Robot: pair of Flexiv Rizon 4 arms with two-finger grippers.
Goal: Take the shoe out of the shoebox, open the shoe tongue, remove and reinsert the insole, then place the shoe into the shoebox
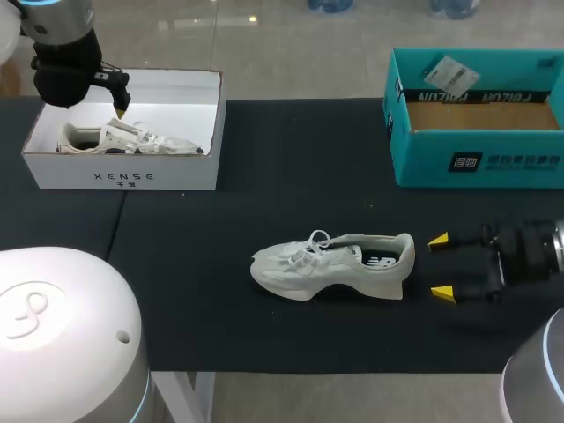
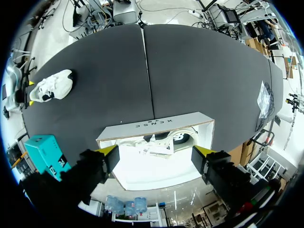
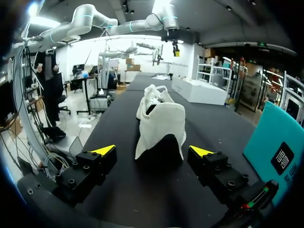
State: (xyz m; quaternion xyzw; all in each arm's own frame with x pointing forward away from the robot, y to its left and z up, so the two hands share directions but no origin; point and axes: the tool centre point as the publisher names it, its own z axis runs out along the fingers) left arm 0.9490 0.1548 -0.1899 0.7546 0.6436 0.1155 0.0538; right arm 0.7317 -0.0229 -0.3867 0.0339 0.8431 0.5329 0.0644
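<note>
Second shoe (image 1: 132, 139): partly hidden by shoebox (image 1: 123, 176) wall, beneath left gripper (image 2: 156, 150), fingers spread. Shoe (image 1: 333, 264): laid lengthwise left–right, toe left, heel facing right gripper (image 1: 441, 266), spread, empty.

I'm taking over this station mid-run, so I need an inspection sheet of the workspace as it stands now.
Surface: black table.
Job's things: white shoe upright mid-table; second shoe inside white shoebox.
Clutter: teal box, packet inside.
Grippers: left pincer open above the shoebox; right pincer open behind the mid-table shoe's heel, apart.
Cables: dark bundle at the table's far end.
Surroundings: lab with shelves, water bottles, other robot arms.
</note>
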